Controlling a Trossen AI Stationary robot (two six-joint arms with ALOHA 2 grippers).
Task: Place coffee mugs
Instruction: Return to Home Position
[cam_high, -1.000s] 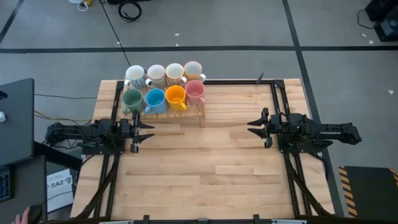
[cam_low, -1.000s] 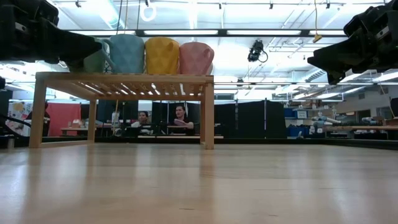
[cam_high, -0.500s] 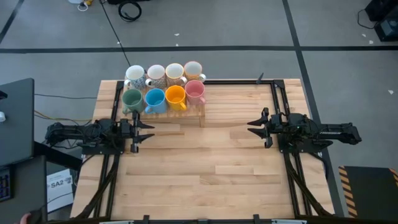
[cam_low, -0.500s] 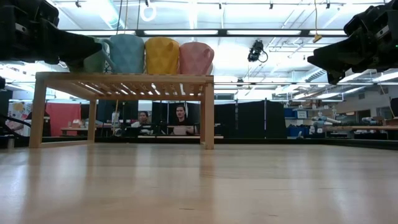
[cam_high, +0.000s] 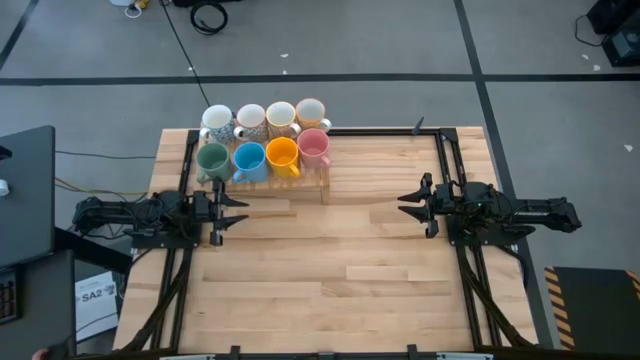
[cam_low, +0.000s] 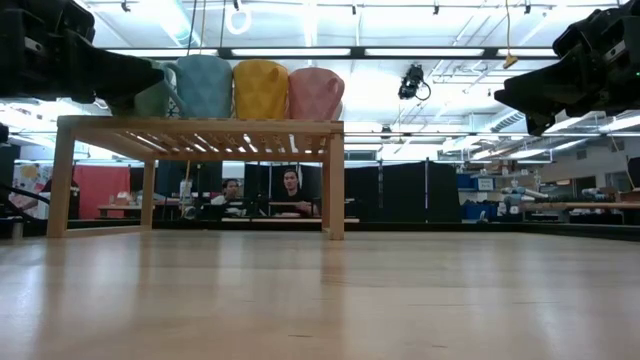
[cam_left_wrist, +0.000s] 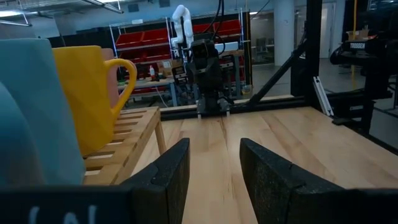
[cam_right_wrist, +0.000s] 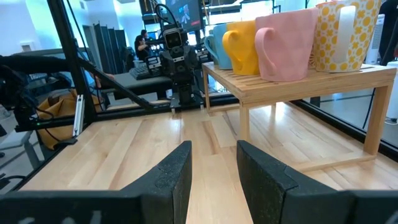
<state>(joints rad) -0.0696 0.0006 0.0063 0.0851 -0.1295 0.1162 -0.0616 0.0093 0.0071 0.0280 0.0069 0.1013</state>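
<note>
Eight mugs stand in two rows on a slatted wooden rack at the table's far left. The front row is green, blue, orange and pink; behind them stand white and patterned ones. My left gripper hovers open just in front of the rack's left end. My right gripper hovers open at the right, level with the left gripper and pointing toward it. Neither holds anything.
Bare wooden tabletop lies between and in front of the grippers. Black frame rails run along the table's left and right sides. People sit in the room beyond the table.
</note>
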